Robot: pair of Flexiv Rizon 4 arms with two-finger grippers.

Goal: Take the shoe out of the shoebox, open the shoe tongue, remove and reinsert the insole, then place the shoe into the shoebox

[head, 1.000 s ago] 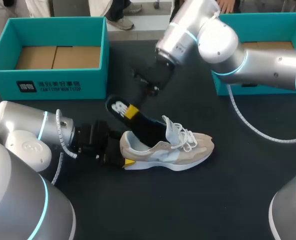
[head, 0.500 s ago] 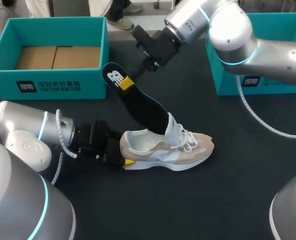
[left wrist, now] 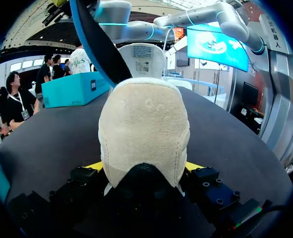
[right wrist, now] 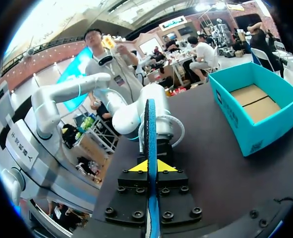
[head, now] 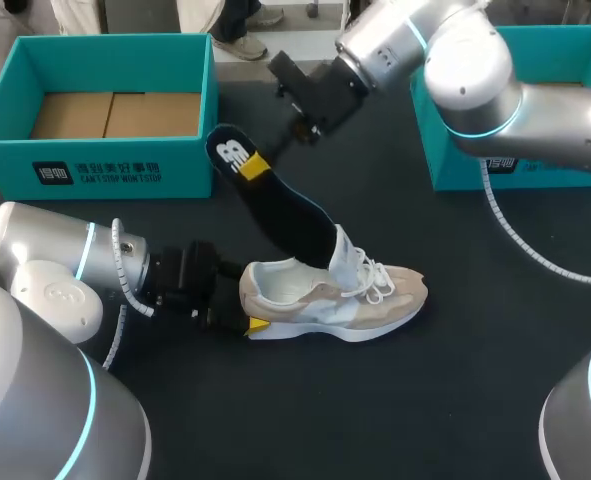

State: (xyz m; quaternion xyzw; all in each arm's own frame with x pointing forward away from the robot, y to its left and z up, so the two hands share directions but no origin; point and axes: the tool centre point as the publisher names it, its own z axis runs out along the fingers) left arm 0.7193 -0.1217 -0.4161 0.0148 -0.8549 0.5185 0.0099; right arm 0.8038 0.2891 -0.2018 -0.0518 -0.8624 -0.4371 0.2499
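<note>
On the worktop [head: 395, 400]: left box [head: 105, 165] open, at back | shoe [head: 335, 300] upright mid-worktop, outside box, heel clenched by left end effector [left wrist: 144, 167] | insole [head: 275, 215] slanting out of shoe, raised end grasped by right end effector [right wrist: 149, 166]

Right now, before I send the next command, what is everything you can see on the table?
shoe: one, beige and white, on its sole mid-table.
insole: one, black, front end inside the shoe, heel end raised.
left shoebox: one, teal, open, far left.
right shoebox: one, teal, far right, partly behind my right arm.
table: one, dark.
left gripper: yellow-tipped, shut on the shoe's heel.
right gripper: yellow-tipped, shut on the insole's raised end.
</note>
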